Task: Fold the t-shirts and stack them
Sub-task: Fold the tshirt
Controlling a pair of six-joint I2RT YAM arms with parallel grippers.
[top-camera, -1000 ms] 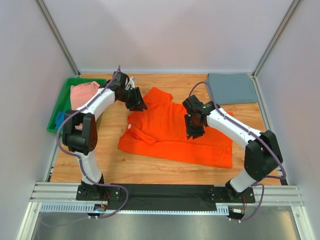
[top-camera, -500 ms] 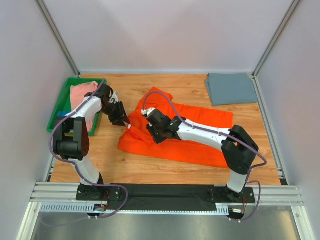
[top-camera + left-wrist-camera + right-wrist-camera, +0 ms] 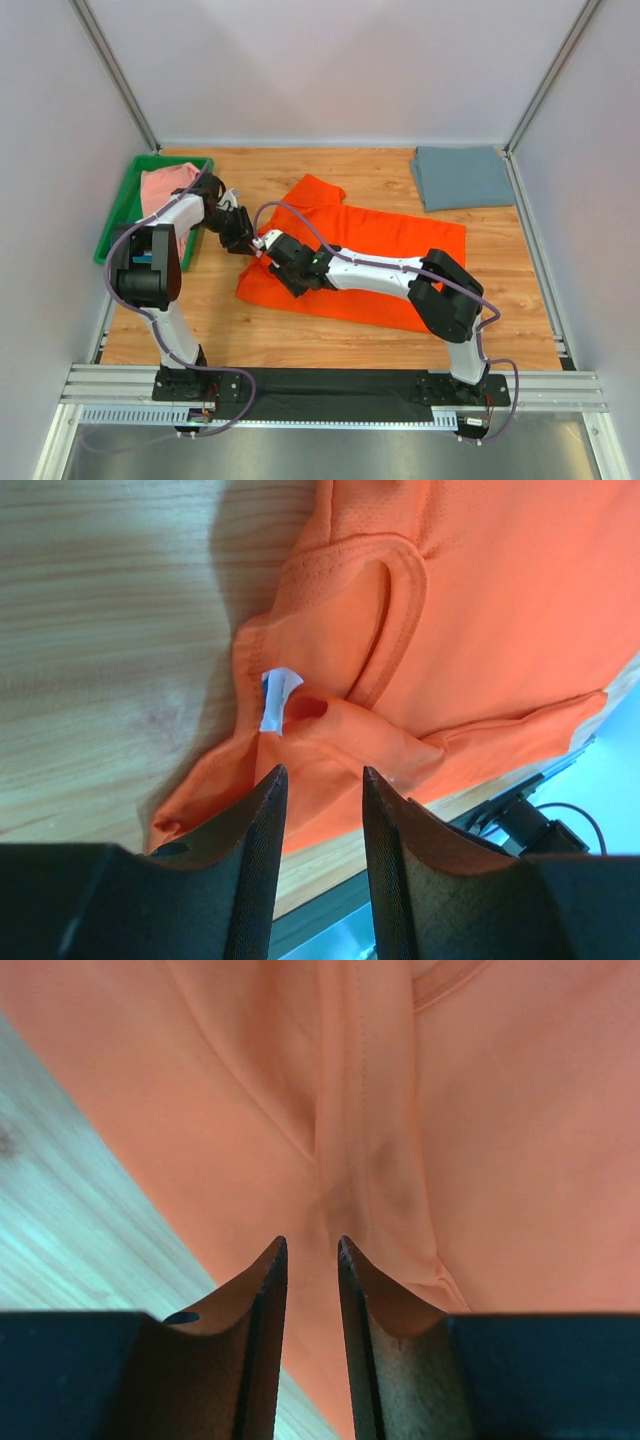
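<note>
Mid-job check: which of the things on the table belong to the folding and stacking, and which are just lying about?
Job:
orange t-shirt, spread out
grey-blue t-shirt, folded, far right corner
pink t-shirt, in the green tray

Lying about:
green tray

The green tray (image 3: 118,218) stands left of the orange shirt (image 3: 420,255), with a bare strip of table (image 3: 215,300) between. The left gripper (image 3: 243,242) and right gripper (image 3: 274,255) crowd the shirt's left edge, and the right arm (image 3: 370,272) lies across it. A grey shirt (image 3: 463,177) sits beyond its right end.
</note>
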